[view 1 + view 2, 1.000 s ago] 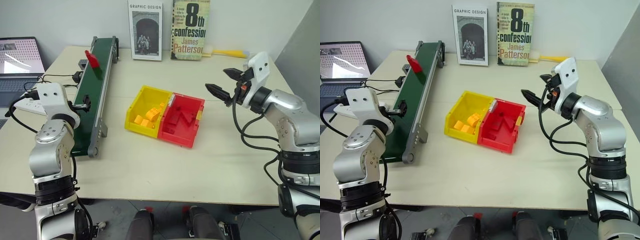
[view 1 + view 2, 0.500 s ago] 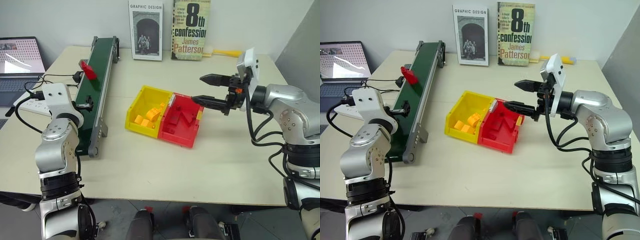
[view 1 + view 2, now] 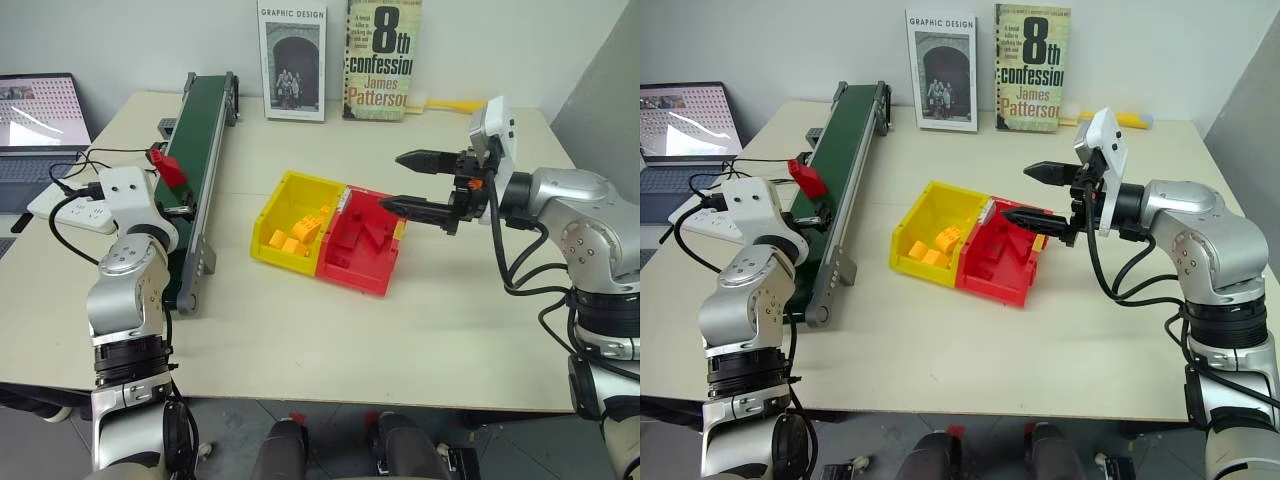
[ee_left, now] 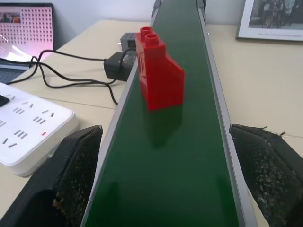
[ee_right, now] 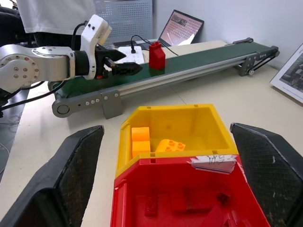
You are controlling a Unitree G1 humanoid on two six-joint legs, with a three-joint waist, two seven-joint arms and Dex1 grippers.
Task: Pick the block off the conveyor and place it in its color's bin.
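A red block (image 4: pixel 158 71) stands upright on the green conveyor (image 4: pixel 170 156), studs up, near the belt's left edge and just ahead of the left gripper (image 4: pixel 168 184), whose jaws are spread wide to either side of the belt with nothing between them. Across the desk (image 3: pixel 330 340), the right gripper (image 3: pixel 415 185) hovers by the right side of the red bin (image 3: pixel 385 265), its jaws also apart and empty; the yellow bin (image 3: pixel 275 215) sits touching the red one on the conveyor side. The step in hand appears to be the pick. To do it well, the left gripper should probably be centred on the block rather than on the belt, since the block sits off toward one rail, and the jaws should close on the block's flat side faces below the studs, low enough to hold firmly yet clear of the belt and the grey frame. The sloped face looks likely to slip, so a squeeze across the parallel sides seems safer. The cables (image 4: pixel 71 78) and power strip (image 4: pixel 28 127) beside the conveyor lie near the arm's path.
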